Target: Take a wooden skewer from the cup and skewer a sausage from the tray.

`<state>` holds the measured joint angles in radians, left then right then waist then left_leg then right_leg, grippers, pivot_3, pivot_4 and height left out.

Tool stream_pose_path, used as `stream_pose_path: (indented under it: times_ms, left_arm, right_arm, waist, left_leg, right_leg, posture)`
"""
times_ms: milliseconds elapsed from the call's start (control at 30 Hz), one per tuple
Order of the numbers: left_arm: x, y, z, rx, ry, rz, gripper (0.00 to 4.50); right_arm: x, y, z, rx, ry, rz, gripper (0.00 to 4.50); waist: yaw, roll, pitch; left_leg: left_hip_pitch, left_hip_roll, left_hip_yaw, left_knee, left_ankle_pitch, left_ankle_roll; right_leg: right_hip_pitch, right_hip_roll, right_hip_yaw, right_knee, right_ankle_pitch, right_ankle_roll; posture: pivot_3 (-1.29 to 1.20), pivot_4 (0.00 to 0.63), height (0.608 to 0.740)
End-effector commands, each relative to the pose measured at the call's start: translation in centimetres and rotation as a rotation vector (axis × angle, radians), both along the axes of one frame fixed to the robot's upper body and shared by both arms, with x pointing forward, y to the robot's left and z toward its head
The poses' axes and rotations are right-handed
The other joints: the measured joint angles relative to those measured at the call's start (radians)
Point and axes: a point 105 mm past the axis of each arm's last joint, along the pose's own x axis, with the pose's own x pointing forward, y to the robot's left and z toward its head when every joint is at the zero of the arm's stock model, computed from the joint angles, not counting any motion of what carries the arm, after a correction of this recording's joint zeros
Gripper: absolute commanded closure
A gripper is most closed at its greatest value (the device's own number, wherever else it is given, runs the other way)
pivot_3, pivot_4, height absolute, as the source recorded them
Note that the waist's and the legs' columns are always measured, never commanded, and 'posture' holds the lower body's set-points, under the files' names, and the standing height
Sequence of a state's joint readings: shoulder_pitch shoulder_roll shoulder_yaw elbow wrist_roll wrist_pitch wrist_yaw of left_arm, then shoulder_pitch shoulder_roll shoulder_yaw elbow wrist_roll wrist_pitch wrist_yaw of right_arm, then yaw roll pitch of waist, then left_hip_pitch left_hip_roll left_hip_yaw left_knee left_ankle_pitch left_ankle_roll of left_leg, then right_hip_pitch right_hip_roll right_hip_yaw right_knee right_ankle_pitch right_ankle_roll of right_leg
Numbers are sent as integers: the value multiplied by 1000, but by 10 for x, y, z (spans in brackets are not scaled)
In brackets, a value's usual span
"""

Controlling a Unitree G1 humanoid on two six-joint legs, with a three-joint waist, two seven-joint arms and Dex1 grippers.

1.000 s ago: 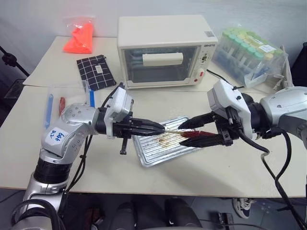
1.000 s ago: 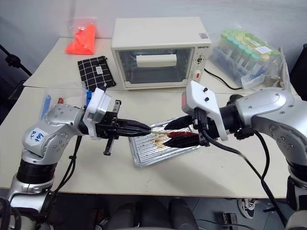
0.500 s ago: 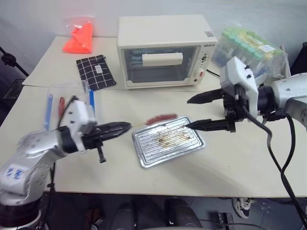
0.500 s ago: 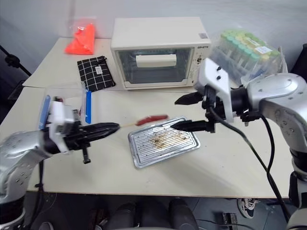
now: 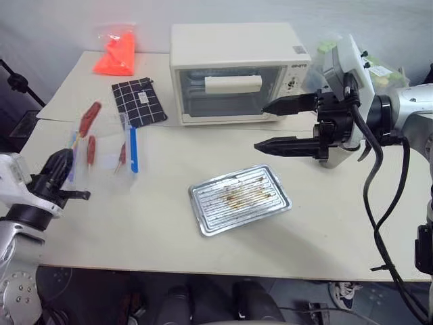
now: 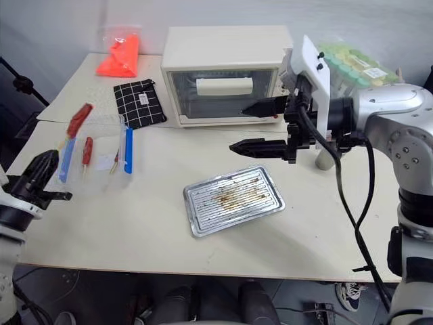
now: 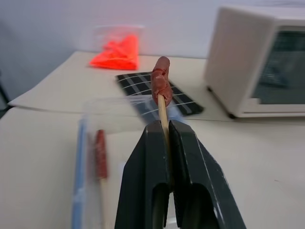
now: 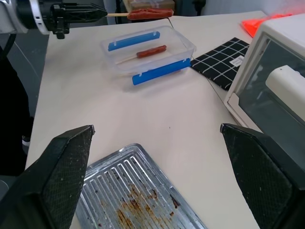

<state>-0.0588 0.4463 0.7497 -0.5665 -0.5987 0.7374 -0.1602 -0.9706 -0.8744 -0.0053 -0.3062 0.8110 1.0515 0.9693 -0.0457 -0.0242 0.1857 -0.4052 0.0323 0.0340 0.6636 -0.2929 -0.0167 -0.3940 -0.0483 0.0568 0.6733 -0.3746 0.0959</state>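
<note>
While right fingers (image 5: 270, 126) gape, left fingers (image 7: 164, 143) clench the pale skewer (image 7: 163, 110), wrinkled red sausage (image 7: 161, 84) impaled.

Your two head eyes look forward and down over the same tabletop (image 5: 155, 223) and oven (image 5: 237, 71), while each wrist camera sits close behind its own gripper, both also catching the clear box (image 8: 147, 52) from opposite sides.
</note>
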Motion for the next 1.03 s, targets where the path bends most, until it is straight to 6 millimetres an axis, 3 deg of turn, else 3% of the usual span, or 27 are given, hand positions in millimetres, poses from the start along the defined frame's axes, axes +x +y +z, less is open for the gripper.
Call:
stream_pose_path:
  times_ms: [33, 133, 300, 400, 500, 700, 800, 933, 1033]
  left_arm:
    - [18, 7, -1, 23, 17, 13, 4500]
    - [33, 4, -7, 52, 51, -28, 4500]
    - [41, -2, 1, 49, 22, -91, 3425]
    - [33, -1, 8, 70, 17, -89, 2699]
    - [5, -1, 20, 84, 33, -143, 2031]
    - [-60, 18, 38, 114, 94, -173, 2031]
    - [-86, 41, 31, 98, 136, -118, 2031]
    - [-100, 78, 27, 68, 103, 37, 2031]
    - [-98, 80, 29, 91, 92, 47, 2031]
  right_arm:
    - [-5, 3, 11, 19, -49, 14, 57]
    - [-6, 3, 11, 25, -49, 18, 57]
    - [-6, 3, 8, 31, -42, 11, 0]
    - [-6, 2, 7, 29, -39, 6, 0]
    - [-5, -6, 1, -6, -25, -9, 0]
    - [1, -26, -5, -58, -26, -38, 0]
    - [5, -30, 0, -42, -33, -32, 0]
    - [14, -33, 5, -34, -49, -35, 0]
    - [17, -35, 5, -31, -38, -32, 0]
  waist:
    - [3, 0, 0]
    - [8, 0, 0]
    - [6, 0, 0]
    - [4, 0, 0]
    - [-5, -1, 1]
    - [-14, -2, 1]
    - [-14, -1, 1]
    - [-13, -1, 1]
    - [-11, -1, 1]
  left_leg:
    - [0, 0, 0, 0, 0, 0]
    - [0, 0, 0, 0, 0, 0]
    - [0, 1, 1, 0, -1, -1]
    - [0, 1, 1, -1, -1, -1]
    - [-1, 2, 1, -1, -1, -2]
    - [-1, 3, 1, -2, -3, -2]
    - [1, 3, 1, -2, -3, -2]
    - [2, 2, 1, -2, -2, -2]
    - [2, 2, 1, -2, -3, -2]
  right_leg:
    - [0, 0, 0, 0, 0, 0]
    - [0, 0, 0, 0, 0, 0]
    - [-1, 0, 0, 0, 0, 0]
    - [-1, 0, 0, 0, 0, 0]
    - [-1, 0, 0, 0, 0, 0]
    - [-1, 0, 0, -3, 0, 0]
    - [0, 0, 0, -4, -1, -1]
    - [0, 0, 0, -3, -1, -2]
    - [1, -1, 0, -5, -1, -2]
  posture:
    - [0, 150, 740]
    - [0, 150, 740]
    - [0, 150, 740]
    - [0, 150, 740]
    - [0, 150, 740]
    - [0, 150, 740]
    - [0, 150, 740]
    - [0, 150, 740]
    - [0, 150, 740]
